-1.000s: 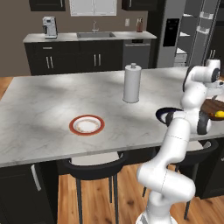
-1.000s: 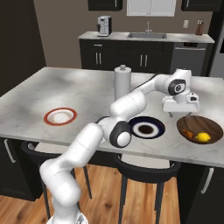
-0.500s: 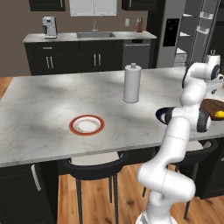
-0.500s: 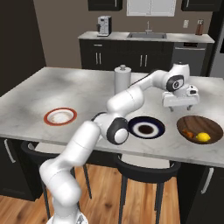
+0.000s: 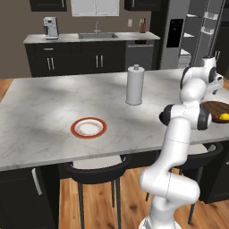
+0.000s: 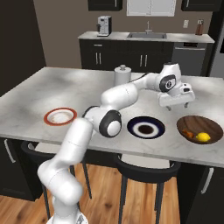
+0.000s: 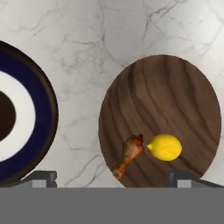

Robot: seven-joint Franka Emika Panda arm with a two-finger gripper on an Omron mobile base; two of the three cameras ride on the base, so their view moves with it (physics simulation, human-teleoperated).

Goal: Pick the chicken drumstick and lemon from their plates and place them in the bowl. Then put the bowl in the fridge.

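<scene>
The dark wooden bowl (image 7: 161, 119) (image 6: 200, 128) (image 5: 214, 109) sits on the marble island's right end. Inside it the yellow lemon (image 7: 165, 147) (image 6: 203, 137) (image 5: 223, 117) lies right beside the brown chicken drumstick (image 7: 128, 154) (image 6: 188, 133). My gripper (image 6: 177, 105) (image 5: 216, 88) (image 7: 113, 178) hovers above the counter just behind the bowl, pointing down, open, with nothing between its fingers. One of the plates, navy-rimmed (image 6: 146, 127) (image 7: 17, 127), lies left of the bowl; the orange-rimmed one (image 6: 60, 116) (image 5: 89, 128) lies far left. Both plates are bare. The steel fridge (image 5: 192, 36) stands behind the island at the right.
A paper-towel roll (image 5: 135, 85) (image 6: 122, 75) stands upright mid-island behind my arm. A back counter holds a sink (image 5: 97, 36) and a coffee machine (image 5: 50, 27). Black stools (image 6: 146, 168) stand at the island's near edge.
The hand has shifted a little and turned above the counter beside the bowl, jaws still open. Lemon and drumstick lie unmoved in the bowl.
</scene>
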